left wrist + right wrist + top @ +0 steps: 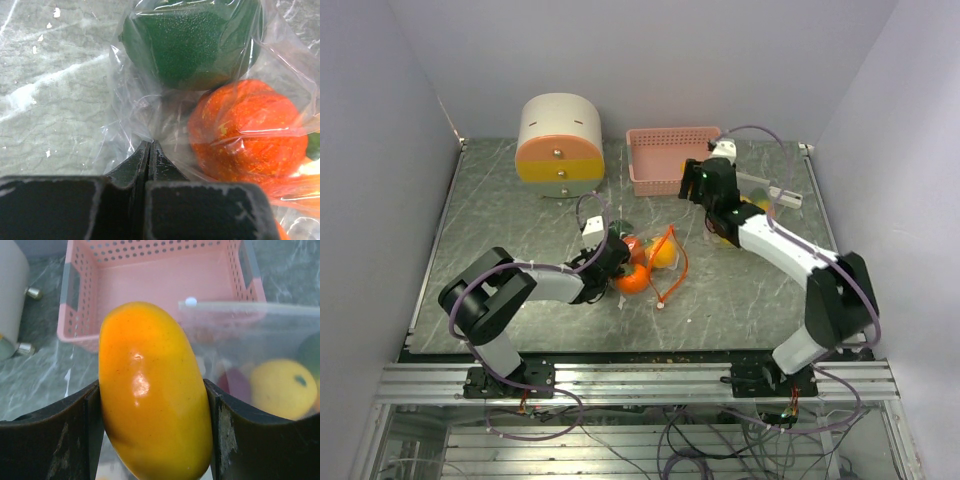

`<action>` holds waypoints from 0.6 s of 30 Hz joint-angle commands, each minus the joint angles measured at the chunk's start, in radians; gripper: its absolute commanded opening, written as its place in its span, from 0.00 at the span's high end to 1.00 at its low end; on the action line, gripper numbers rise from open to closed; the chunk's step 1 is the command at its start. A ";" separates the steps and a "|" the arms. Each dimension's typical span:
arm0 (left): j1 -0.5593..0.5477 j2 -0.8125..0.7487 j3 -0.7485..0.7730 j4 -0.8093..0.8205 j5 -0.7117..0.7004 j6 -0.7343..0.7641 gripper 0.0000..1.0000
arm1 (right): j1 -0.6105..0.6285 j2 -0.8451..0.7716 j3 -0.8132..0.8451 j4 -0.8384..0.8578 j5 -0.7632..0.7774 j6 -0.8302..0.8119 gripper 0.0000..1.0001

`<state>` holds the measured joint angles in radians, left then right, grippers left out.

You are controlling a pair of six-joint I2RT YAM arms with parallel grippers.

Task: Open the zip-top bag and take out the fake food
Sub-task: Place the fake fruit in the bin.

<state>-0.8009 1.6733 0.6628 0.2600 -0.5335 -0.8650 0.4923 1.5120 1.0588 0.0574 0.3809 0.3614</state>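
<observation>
Two tools: left tool (150, 146) pinches crinkly clear bag (127, 112), right tool (155, 407) clamps glossy oval orange-yellow fruit (150, 360).

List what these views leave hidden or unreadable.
- Top view: the orange-yellow fruit in the right gripper hides under its wrist.
- Left wrist view: the bag runs off frame; its zip is unseen.
- Right wrist view: a purple piece blurs inside the other bag; a green one is cut by the right edge.
</observation>
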 commanded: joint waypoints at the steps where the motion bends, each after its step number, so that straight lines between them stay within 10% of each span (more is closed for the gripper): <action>1: -0.001 0.049 -0.054 -0.079 0.124 -0.006 0.93 | -0.035 0.168 0.158 0.105 0.059 -0.141 0.75; 9: -0.002 0.004 -0.045 -0.089 0.167 0.015 0.93 | -0.068 0.584 0.567 0.058 0.048 -0.247 0.69; 14: -0.003 -0.058 -0.056 -0.134 0.131 0.016 0.93 | -0.068 0.758 0.800 -0.030 0.048 -0.285 0.24; 18: -0.003 -0.092 -0.078 -0.153 0.095 0.008 0.93 | -0.068 0.721 0.785 -0.040 0.040 -0.284 0.11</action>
<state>-0.7998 1.6054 0.6235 0.2249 -0.4404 -0.8642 0.4267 2.2879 1.8378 0.0372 0.4114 0.1036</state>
